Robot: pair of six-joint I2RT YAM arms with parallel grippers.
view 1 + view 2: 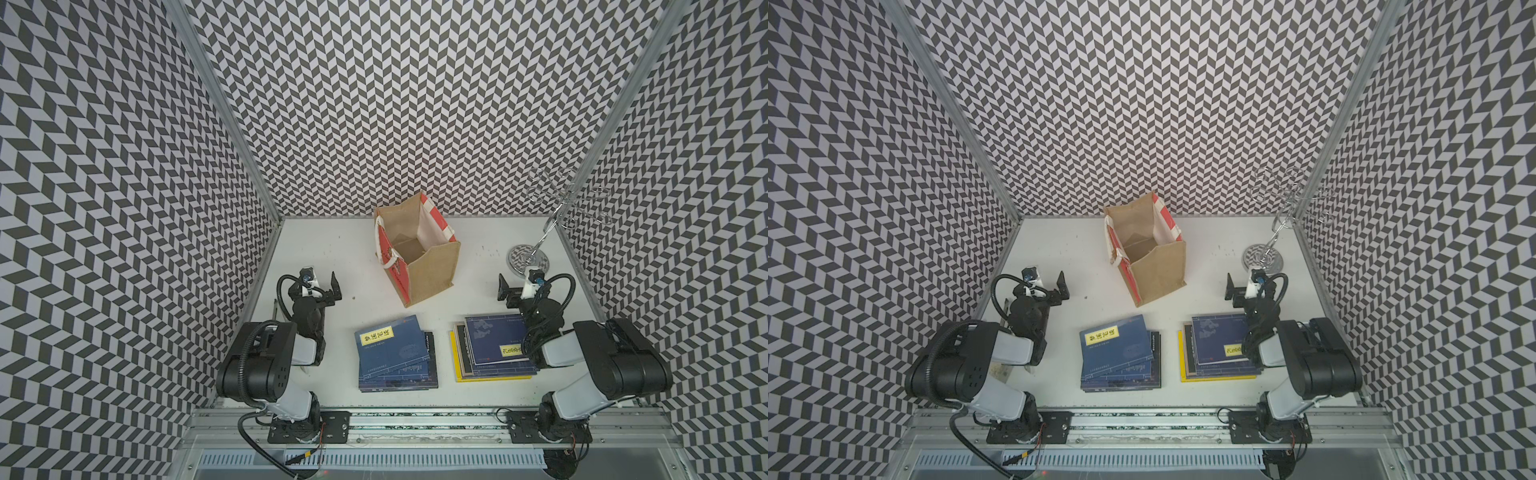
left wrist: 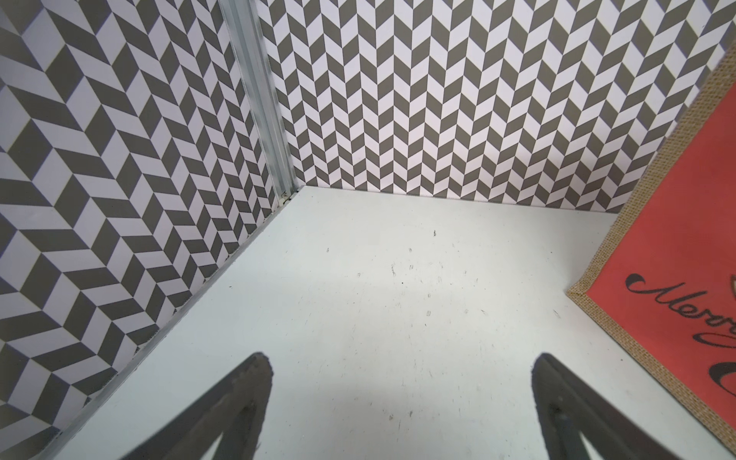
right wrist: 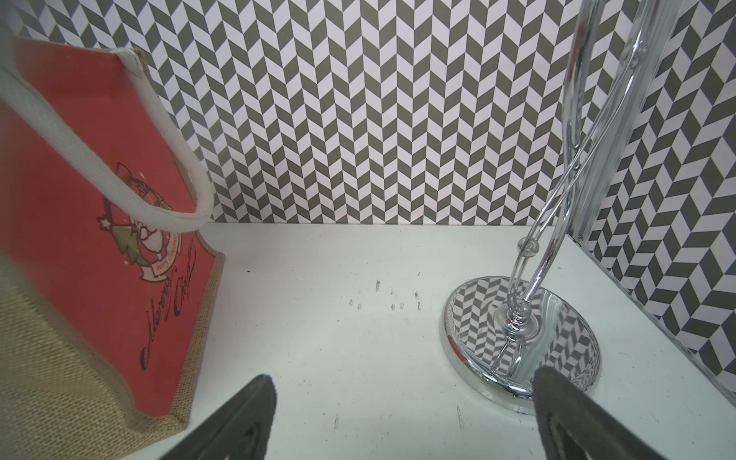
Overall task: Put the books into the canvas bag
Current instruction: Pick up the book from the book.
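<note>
Both arms sat folded at the near edge — left gripper [image 1: 328, 286] and right gripper [image 1: 509, 291] spread, empty — flanking two stacks of books [image 1: 395, 353] set within reach, canvas bag [image 1: 415, 249] gaping farther back, ready to receive.

- Bag [image 1: 432, 266]: one, standing open on the table [image 1: 340, 249], seen in both top views.
- Bag handles: two; one white loop [image 3: 119, 187] shows in the right wrist view, the other hangs on the opposite red face [image 1: 384, 257].
- Book stacks: two, side by side near the front edge.
- Left stack [image 1: 395, 353]: at least three books, the exact count hidden by overlap; navy on top.
- Right stack [image 1: 490, 353]: at least three books, with navy on top, dark under it, yellow lowest.
- Yellow title labels: two, one on each top cover.
- Chrome stand [image 1: 528, 257]: one.
- Arms: two.
- Grippers: two, left [image 1: 328, 291] and right [image 1: 509, 291].
</note>
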